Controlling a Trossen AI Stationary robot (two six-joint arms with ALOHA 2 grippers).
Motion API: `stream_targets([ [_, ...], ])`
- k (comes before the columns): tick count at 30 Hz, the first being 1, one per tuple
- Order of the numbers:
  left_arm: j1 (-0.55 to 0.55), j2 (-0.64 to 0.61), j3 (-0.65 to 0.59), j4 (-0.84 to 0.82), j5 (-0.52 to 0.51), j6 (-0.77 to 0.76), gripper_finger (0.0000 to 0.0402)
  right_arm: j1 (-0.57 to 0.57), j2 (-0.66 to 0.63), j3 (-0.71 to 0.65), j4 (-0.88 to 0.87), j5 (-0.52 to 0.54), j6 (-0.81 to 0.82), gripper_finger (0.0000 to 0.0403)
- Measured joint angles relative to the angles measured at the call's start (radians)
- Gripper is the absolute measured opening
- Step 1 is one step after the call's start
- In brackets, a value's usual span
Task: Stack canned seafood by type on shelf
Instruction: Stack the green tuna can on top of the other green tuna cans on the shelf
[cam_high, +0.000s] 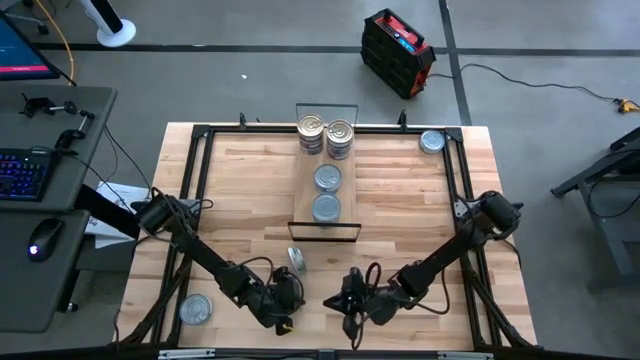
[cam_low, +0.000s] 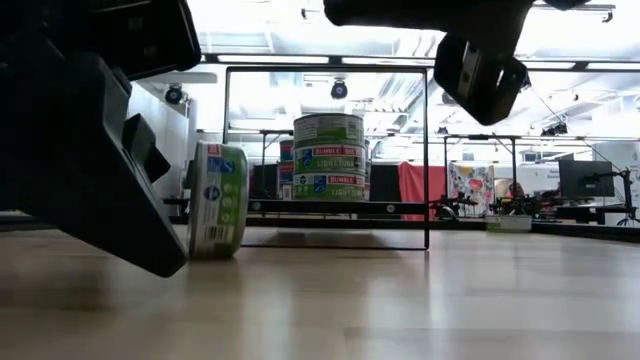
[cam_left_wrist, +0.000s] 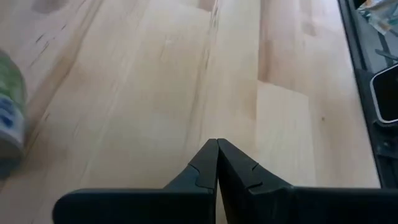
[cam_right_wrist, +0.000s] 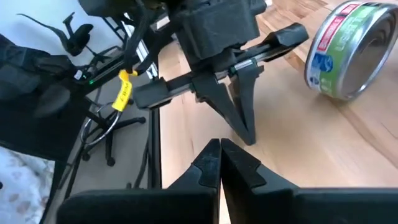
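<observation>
Both hands, left (cam_high: 288, 322) and right (cam_high: 349, 328), pinched shut and empty, tipped tin (cam_high: 297, 259) just beyond them.

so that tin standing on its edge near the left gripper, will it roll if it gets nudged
Probably. The tin on its edge rests on its curved wall on bare tabletop, so a nudge may roll it or tip it flat. Its smooth metal rim looks slippery. Both the left gripper and right gripper are shut, touching nothing.

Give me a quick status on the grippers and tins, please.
Left gripper and right gripper shut, empty, near table's front edge. Four stacks of tins on shelf; one tin on edge in front of it. Nothing blocking.
</observation>
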Motion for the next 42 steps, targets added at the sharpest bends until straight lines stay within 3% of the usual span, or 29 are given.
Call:
stream_targets([
  [17, -0.001, -0.008, 0.026, 0.0, 0.022, -0.023, 0.0, 0.014, -0.025, 0.0, -0.017, -0.003, -0.017, 0.0],
  [37, 0.002, -0.008, 0.08, -0.013, 0.02, 0.111, 0.0, 0.091, -0.025, 0.0, -0.021, 0.007, -0.024, 0.0],
  [42, 0.002, -0.008, 0.129, -0.13, 0.018, 0.132, 0.0, 0.11, -0.026, 0.0, -0.027, 0.038, -0.024, 0.0],
])
